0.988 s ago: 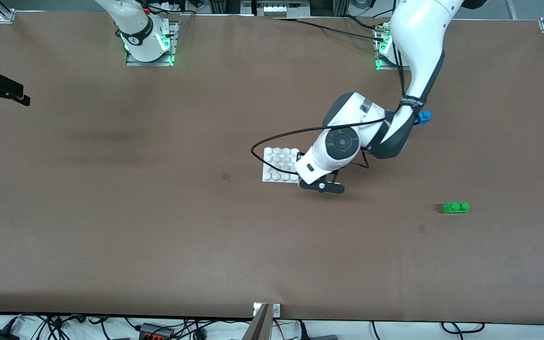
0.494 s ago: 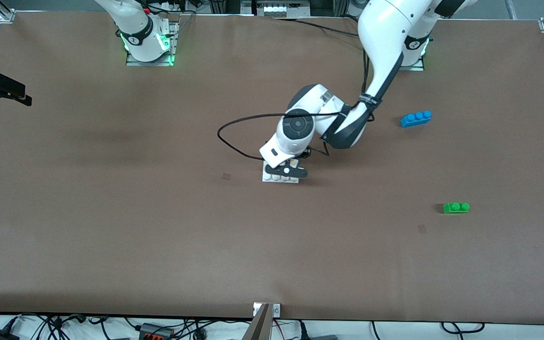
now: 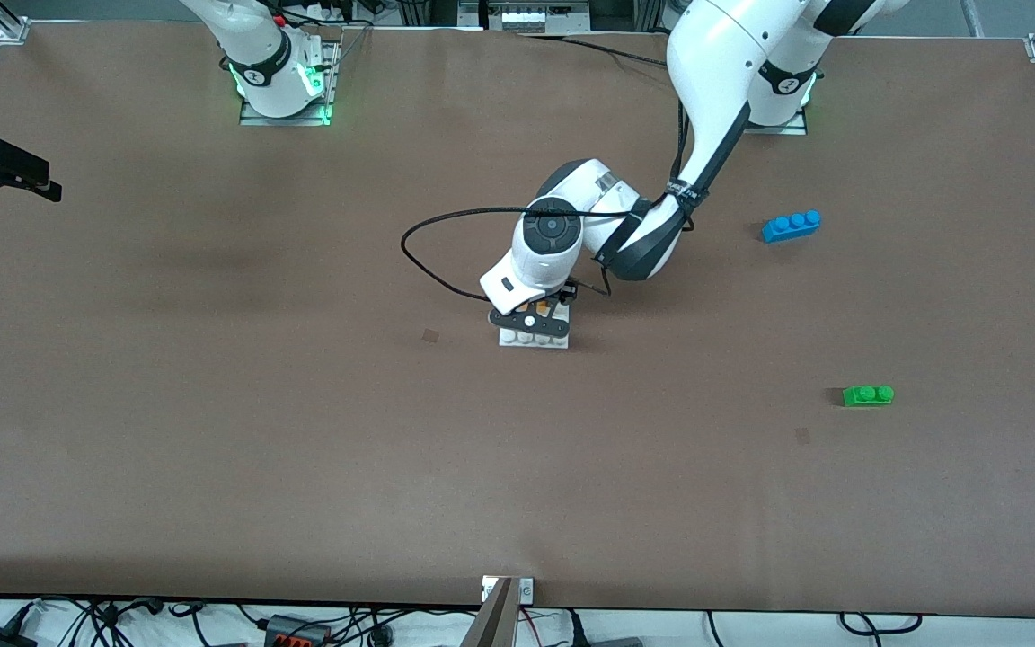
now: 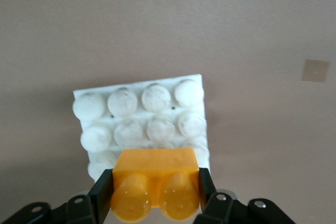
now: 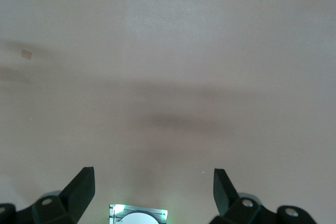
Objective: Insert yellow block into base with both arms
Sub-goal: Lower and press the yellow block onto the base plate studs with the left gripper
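Observation:
My left gripper (image 3: pixel 531 317) is shut on the yellow block (image 4: pixel 155 174), one finger on each end, studs toward the wrist camera. It hangs low over the white studded base (image 3: pixel 531 339), which lies mid-table. In the left wrist view the left gripper (image 4: pixel 153 191) holds the block over the base (image 4: pixel 139 114) at its edge rows; I cannot tell whether they touch. My right gripper (image 3: pixel 10 171) waits open and empty at the right arm's end of the table. In the right wrist view the right gripper (image 5: pixel 152 179) hangs over bare table.
A blue three-stud brick (image 3: pixel 791 225) lies toward the left arm's end. A green two-stud brick (image 3: pixel 868 394) lies nearer the front camera than the blue one. The left arm's black cable (image 3: pixel 428 247) loops beside the base. The right arm's mount (image 5: pixel 138 214) glows green.
My left gripper has carried the yellow block sideways from beside the base to over it. The arm has swung off the blue brick, which now shows whole. The right arm has not moved.

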